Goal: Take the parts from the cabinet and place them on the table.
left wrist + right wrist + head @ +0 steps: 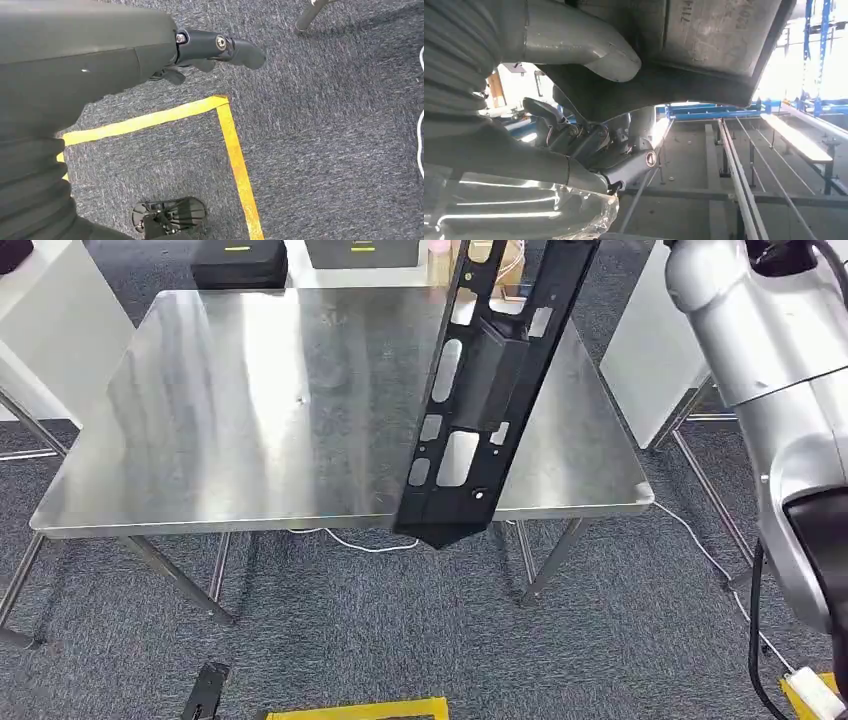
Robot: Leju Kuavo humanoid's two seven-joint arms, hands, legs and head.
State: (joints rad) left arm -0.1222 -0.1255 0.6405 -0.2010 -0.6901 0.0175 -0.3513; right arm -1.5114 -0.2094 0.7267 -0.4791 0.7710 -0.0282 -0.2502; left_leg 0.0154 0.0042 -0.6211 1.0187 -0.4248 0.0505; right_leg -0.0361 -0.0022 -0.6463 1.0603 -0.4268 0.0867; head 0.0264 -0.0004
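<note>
Head view: long black part (490, 390), a perforated panel with rounded cut-outs, hanging steeply tilted above the near right portion of the steel table (250, 400). Upper end rising out of the picture toward the raised right arm (760, 330); lower pointed tip reaching past the table's near edge, over grey carpet. Not resting on the table yet. Black cases (240, 265) lined up beyond the far edge. Yellow floor tape (360, 708) down near the feet.

Left wrist view: left hand (200, 52) hanging over the carpet beside a corner of yellow tape, fingers loosely curled, nothing in them.

Right wrist view: right hand (594, 140) clamped on the part, thick grey thumb (579, 45) pressed across the dark panel's underside, darker fingers wrapped beneath. Metal racking and a bright hall behind.

Likely trouble from here: held at one end only, so prone to swinging or twisting in the grasp. Lowered at this angle, the tip could catch the near edge or miss the top entirely; let go too soon, a slide off onto the floor.
</note>
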